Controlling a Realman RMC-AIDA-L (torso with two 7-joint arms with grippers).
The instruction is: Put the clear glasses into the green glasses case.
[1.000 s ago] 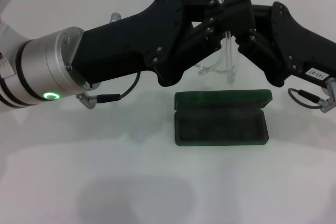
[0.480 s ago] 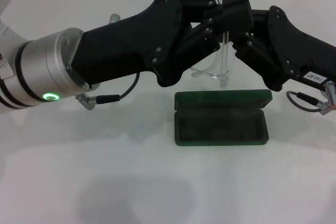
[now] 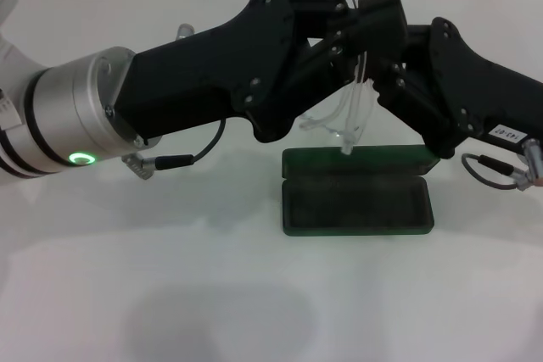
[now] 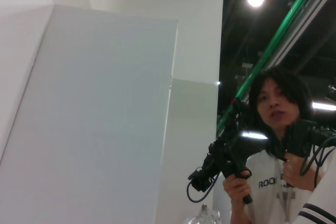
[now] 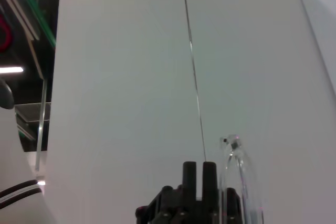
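The clear glasses (image 3: 354,112) hang in the air above the back of the table, their thin arms pointing down at the lid of the green glasses case (image 3: 356,203). The case lies open on the white table, empty. My left gripper (image 3: 338,30) comes in from the left and is shut on the glasses. My right gripper (image 3: 376,21) meets it from the right. In the right wrist view its fingers (image 5: 193,174) stand together with a curved piece of the glasses (image 5: 239,174) right beside them.
White table (image 3: 170,294) all round the case, white tiled wall behind. A black cable and grey plug (image 3: 174,158) hang under my left wrist. In the left wrist view, a person (image 4: 273,145) holding hand controllers stands far off.
My right arm has moved only slightly. The glasses have tilted, and the tips of their arms have sunk from well above the case to just over its lid. The left arm has stayed put.
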